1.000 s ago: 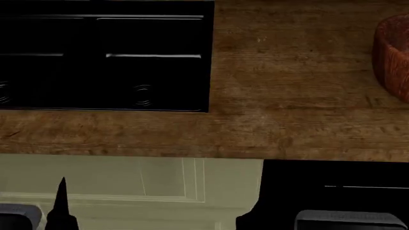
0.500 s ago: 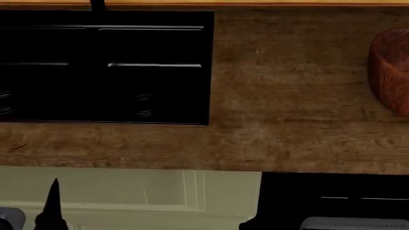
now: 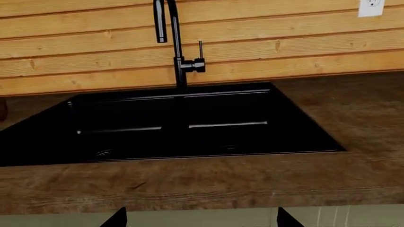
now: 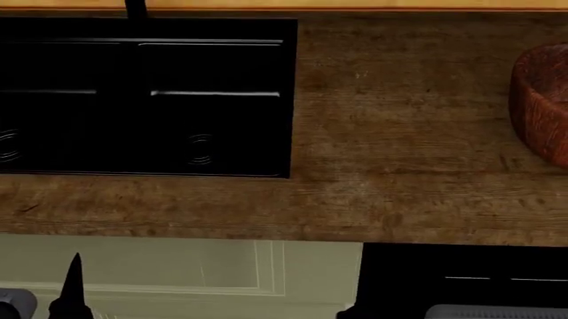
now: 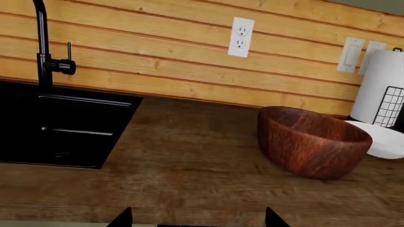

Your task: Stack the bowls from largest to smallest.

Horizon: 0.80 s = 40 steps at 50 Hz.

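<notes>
A reddish-brown grained wooden bowl [image 5: 311, 141] is seen upright on the brown wooden countertop [image 5: 189, 156], well to the right of the black sink [image 4: 146, 96]; only its edge [image 4: 541, 106] is caught at the right border of the head view; just behind it a plain white bowl [image 5: 379, 137] is partly hidden, near a white cylinder with a black grid [image 5: 382, 87]; whether the two bowls touch cannot be told; a third bowl is not identified in any view. Nothing is stacked, so the whole task is judged left to do. The fingertips of the left gripper [image 3: 198, 218] and the right gripper [image 5: 196, 217] are shown spread apart, empty, short of the counter edge.
</notes>
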Tool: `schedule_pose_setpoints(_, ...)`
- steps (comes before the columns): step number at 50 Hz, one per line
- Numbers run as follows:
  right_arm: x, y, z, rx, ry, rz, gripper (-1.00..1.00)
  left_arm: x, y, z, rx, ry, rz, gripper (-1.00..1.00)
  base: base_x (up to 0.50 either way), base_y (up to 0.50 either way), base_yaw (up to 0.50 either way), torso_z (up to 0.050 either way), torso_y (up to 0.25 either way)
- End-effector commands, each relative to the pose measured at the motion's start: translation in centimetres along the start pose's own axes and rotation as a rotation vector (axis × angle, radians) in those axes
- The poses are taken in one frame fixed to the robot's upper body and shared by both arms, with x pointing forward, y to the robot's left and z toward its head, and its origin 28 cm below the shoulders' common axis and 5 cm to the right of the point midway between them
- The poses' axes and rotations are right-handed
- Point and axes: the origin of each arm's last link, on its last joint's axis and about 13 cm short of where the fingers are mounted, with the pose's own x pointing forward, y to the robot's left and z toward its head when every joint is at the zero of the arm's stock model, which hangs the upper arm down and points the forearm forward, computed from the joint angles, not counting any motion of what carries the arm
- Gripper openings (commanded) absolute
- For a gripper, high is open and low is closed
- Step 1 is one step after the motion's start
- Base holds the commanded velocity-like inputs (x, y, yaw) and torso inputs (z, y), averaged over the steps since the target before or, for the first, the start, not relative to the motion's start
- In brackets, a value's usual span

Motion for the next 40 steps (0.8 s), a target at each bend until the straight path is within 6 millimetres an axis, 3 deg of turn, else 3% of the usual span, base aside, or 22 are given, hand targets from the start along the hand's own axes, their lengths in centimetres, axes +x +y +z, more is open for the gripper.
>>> schedule_pose_setpoints(1,0.02,-0.49,0.12,0.042,-0.021,-0.009,1.00,-0.04,0.39,0.19,-0.014,-0.006,0.015,1.00,0.00,0.00,0.00,0.000,0.000)
schedule_pose_setpoints(5,-0.01,-0.49,0.06,0.032,-0.014,-0.010,1.00,-0.16,0.46,0.42,-0.010,-0.011,0.019,1.00,0.00,0.00,0.00,0.000,0.000)
schedule_pose_setpoints(40,-0.22,-0.49,0.12,0.023,-0.031,0.000,1.00,-0.20,0.83,0.60,-0.013,-0.013,0.033,1.00,0.00,0.50,0.00,0.000,0.000)
